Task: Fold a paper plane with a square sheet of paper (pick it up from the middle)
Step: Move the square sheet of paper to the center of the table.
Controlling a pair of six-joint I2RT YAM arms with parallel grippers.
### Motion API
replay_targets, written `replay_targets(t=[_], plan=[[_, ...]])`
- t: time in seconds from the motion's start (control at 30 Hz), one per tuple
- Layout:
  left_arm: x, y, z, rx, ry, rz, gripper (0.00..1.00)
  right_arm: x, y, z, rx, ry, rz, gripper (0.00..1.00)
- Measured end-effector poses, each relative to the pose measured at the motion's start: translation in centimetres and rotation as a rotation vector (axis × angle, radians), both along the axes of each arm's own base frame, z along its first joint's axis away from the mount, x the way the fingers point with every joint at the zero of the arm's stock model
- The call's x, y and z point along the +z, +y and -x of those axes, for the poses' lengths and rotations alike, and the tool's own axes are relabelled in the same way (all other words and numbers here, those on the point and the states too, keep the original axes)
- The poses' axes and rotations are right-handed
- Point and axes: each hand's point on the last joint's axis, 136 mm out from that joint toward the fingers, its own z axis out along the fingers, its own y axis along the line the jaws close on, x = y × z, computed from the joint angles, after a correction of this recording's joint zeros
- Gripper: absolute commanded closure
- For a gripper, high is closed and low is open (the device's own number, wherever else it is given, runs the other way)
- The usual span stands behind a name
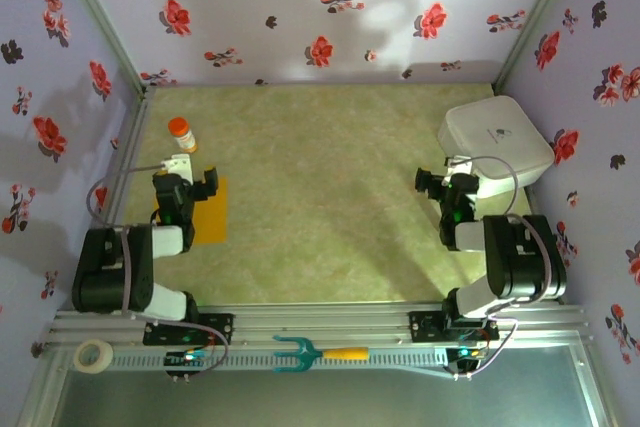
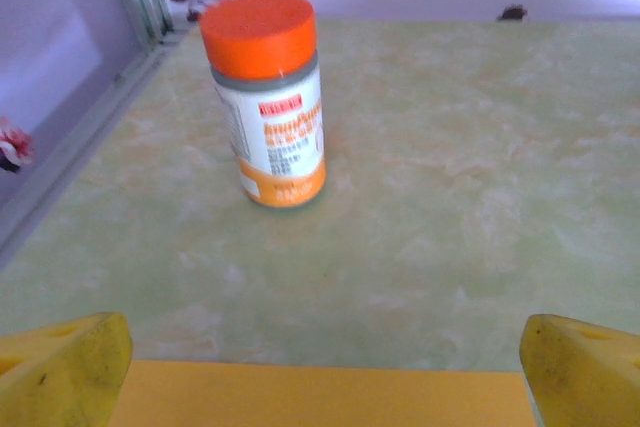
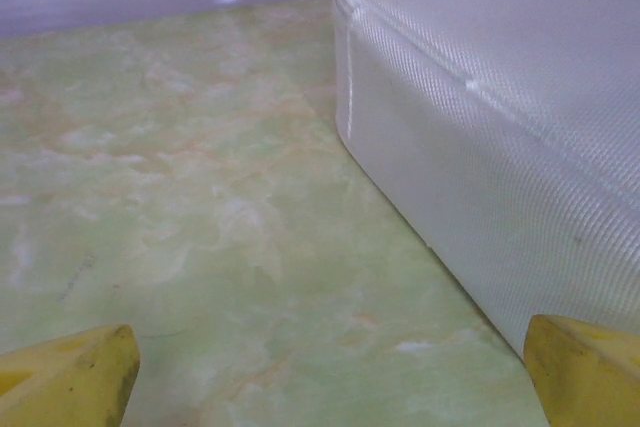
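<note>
step: pre-grasp, I'd say. The flat square sheet of orange-yellow paper (image 1: 212,212) shows no crease, so no fold is made yet.
left gripper (image 1: 188,185): jaws wide apart, holding nothing. It sits over the sheet's far edge; I can't tell whether it touches.
wrist check: the sheet's far edge (image 2: 320,397) runs low between the yellow fingertips (image 2: 60,367).
sheet position: under the left gripper and spreading to its right, well apart from the right gripper (image 1: 440,184).
right gripper: jaws also spread and empty. The white textured plastic box (image 3: 500,147) is just ahead of it, to its right.
clutter: the small white bottle with an orange cap (image 2: 268,97) stands ahead of the left gripper, slightly to its left, clear of the sheet.
next move: probably shift the left gripper back to the sheet's middle, then descend and pinch.
calls for: fingers flush on the green marbled tabletop (image 1: 330,197), since thin flat paper gives no edge to grab there. It will likely need to buckle up between the pads.
risk: the sheet may slide instead of lifting.
</note>
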Motion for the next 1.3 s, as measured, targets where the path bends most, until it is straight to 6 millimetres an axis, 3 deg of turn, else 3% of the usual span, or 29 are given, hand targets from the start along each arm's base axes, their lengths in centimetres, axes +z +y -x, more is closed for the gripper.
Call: replay_targets(t=[0.07, 0.23, 0.33, 0.4, 0.5, 0.67, 0.77, 0.93, 1.1, 1.3], plan=[[1.7, 0.5, 0.4, 0.034, -0.025, 0.019, 0.00, 1.5, -0.1, -0.1, -0.017, 0.014, -0.019, 0.01], [5.9, 2.5, 1.3, 0.193, -0.038, 0.119, 0.00, 8.0, -0.5, -1.0, -0.070, -0.021, -0.103, 0.01], [8.1, 2.9, 1.3, 0.247, -0.023, 0.196, 0.00, 9.3, -0.8, -0.9, -0.143, 0.045, -0.214, 0.01], [8.5, 2.8, 1.6, 0.270, 0.008, 0.254, 0.00, 9.4, -0.7, -0.7, -0.187, 0.112, -0.293, 0.01], [7.3, 2.4, 2.7, 0.295, 0.076, 0.338, 0.00, 8.3, 0.8, -0.4, -0.164, 0.201, -0.423, 0.01], [3.7, 0.4, 5.1, 0.243, 0.187, 0.463, 0.00, 4.1, 5.7, 1.4, -0.018, 0.381, -0.653, 0.01], [2.5, -1.0, 5.7, 0.198, 0.256, 0.523, 0.00, 3.0, 8.7, 2.1, 0.066, 0.465, -0.727, 0.01], [1.4, -2.5, 6.1, 0.170, 0.388, 0.577, 0.00, 3.0, 12.4, 3.5, 0.154, 0.543, -0.781, 0.02], [0.1, -3.3, 5.9, 0.172, 0.528, 0.596, 0.00, 4.4, 15.1, 4.5, 0.219, 0.574, -0.806, 0.02], [-4.1, -3.9, 7.1, 0.199, 0.718, 0.608, 0.00, 5.9, 17.7, 5.0, 0.314, 0.584, -0.792, 0.01]])
